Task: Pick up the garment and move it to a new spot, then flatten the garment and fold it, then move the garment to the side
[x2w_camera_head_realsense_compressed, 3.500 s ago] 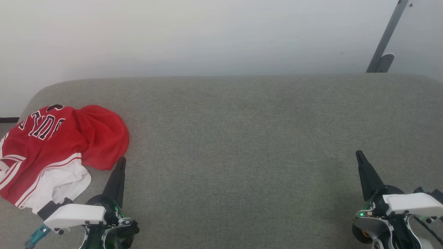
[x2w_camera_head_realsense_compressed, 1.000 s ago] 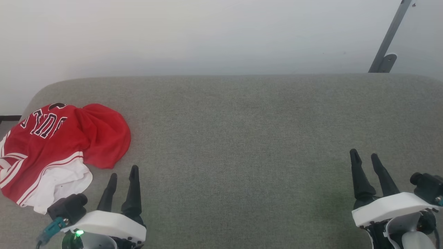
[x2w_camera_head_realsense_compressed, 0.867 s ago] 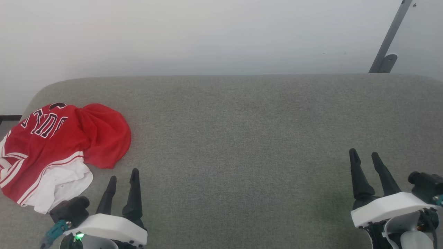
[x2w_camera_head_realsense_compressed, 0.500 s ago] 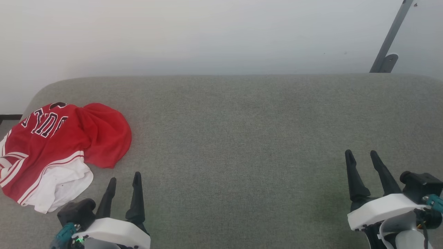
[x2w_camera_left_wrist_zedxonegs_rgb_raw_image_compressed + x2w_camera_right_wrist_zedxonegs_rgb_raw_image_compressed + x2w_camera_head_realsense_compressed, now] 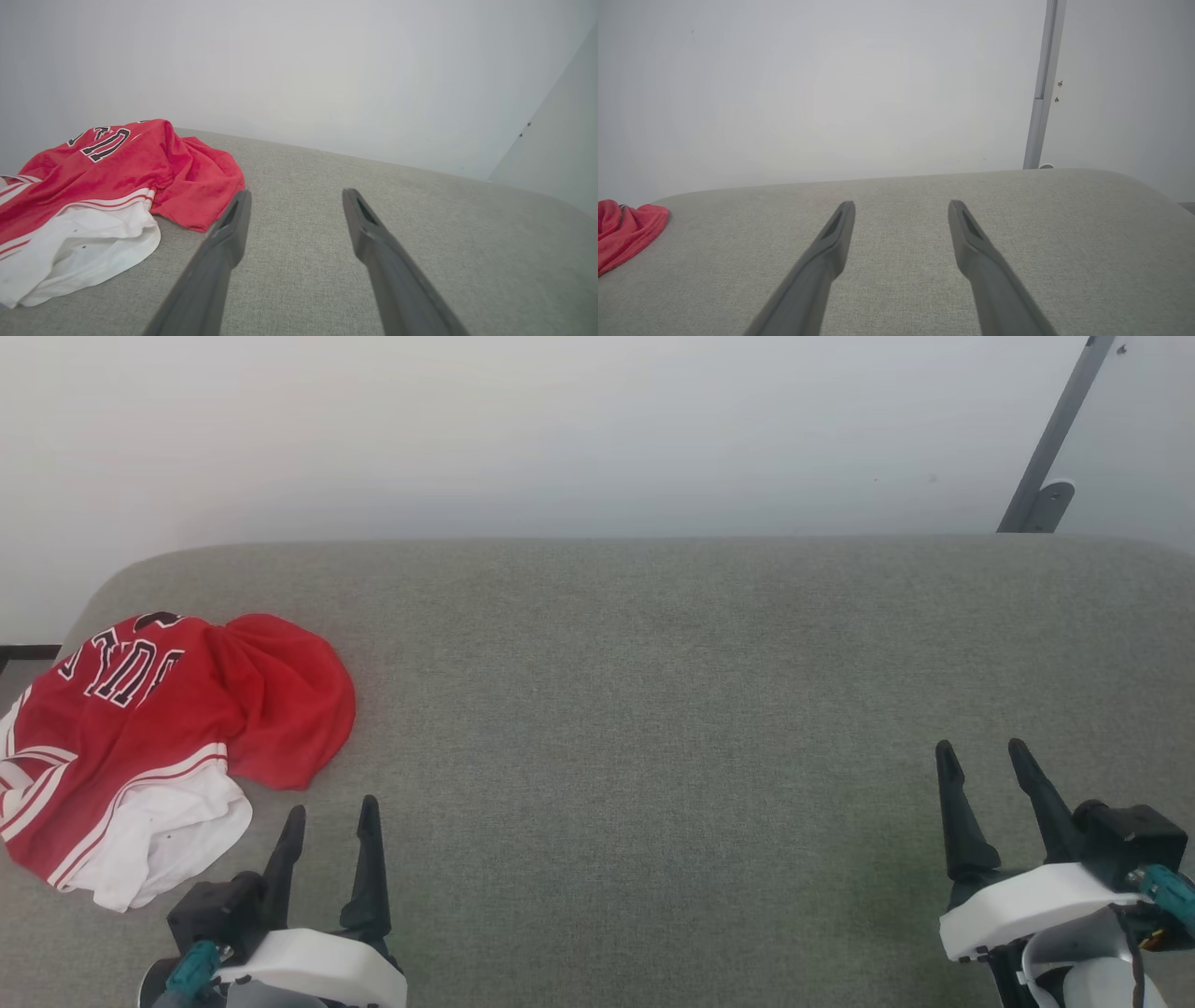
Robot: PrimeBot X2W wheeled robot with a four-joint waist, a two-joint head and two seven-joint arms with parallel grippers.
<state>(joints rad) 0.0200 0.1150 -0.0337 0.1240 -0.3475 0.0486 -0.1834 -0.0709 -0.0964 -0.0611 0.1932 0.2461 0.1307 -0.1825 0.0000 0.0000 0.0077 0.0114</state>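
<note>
The garment [image 5: 159,737], a red jersey shirt with a white sleeve, striped trim and black lettering, lies crumpled at the left end of the grey padded surface [image 5: 653,709]. The left wrist view has the garment [image 5: 107,186] at its left, its red edge close to one finger. My left gripper [image 5: 332,808] stands open just right of and nearer than the garment, touching nothing. Far to the right, my right gripper [image 5: 980,750] is open over bare cushion. In the right wrist view, a red corner of the garment [image 5: 621,231] lies at the far left.
A pale wall [image 5: 560,429] runs behind the cushion's rounded far edge. A grey metal bar [image 5: 1050,439] leans against the wall at the back right. The cushion's left end curves off beside the garment.
Both grippers have turned from edge-on to showing both fingers spread, and the left has drawn back slightly toward the near edge. The garment has not moved.
</note>
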